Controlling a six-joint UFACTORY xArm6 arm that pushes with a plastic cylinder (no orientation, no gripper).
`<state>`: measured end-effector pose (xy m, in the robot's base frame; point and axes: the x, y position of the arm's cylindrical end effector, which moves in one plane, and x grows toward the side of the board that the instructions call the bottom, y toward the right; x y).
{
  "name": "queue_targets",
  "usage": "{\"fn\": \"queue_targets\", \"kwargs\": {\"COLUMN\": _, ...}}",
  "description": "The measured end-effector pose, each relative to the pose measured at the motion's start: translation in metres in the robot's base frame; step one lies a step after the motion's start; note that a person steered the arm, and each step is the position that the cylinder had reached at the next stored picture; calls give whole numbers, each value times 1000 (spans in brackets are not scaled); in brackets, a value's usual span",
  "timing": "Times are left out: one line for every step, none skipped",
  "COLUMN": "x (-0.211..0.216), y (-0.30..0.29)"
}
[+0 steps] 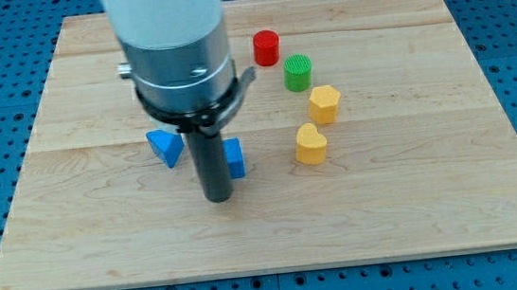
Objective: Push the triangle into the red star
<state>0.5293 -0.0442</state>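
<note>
Blue triangle: on the table, view's left of the rod, near my tip, apart from it.
My tip: down on the wood, just below and left of a blue block part hidden behind the rod.
Jaws: none; bare rod, holding nothing.
Red cylinder: view's top.
Green cylinder: just below-right of red.
Yellow blocks: hexagon-like, heart beneath.
Red star: not visible.

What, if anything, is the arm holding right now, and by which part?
Nothing is held: the rod cannot grip. My tip rests on the board between the blue triangle, on the view's left, and a blue block, partly hidden behind the rod.
</note>
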Motion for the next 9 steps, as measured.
{"fn": "queue_targets", "kwargs": {"x": -8, "y": 11}}
{"fn": "queue_targets", "kwargs": {"x": -39, "y": -2}}
{"fn": "queue_targets", "kwargs": {"x": -35, "y": -12}}
{"fn": "queue_targets", "kwargs": {"x": -38, "y": -71}}
{"fn": "queue_targets", "kwargs": {"x": -55, "y": -74}}
{"fn": "queue_targets", "kwargs": {"x": -73, "y": -74}}
{"fn": "queue_targets", "kwargs": {"x": -57, "y": -90}}
{"fn": "queue_targets", "kwargs": {"x": -14, "y": -77}}
{"fn": "queue_targets", "kwargs": {"x": 3, "y": -22}}
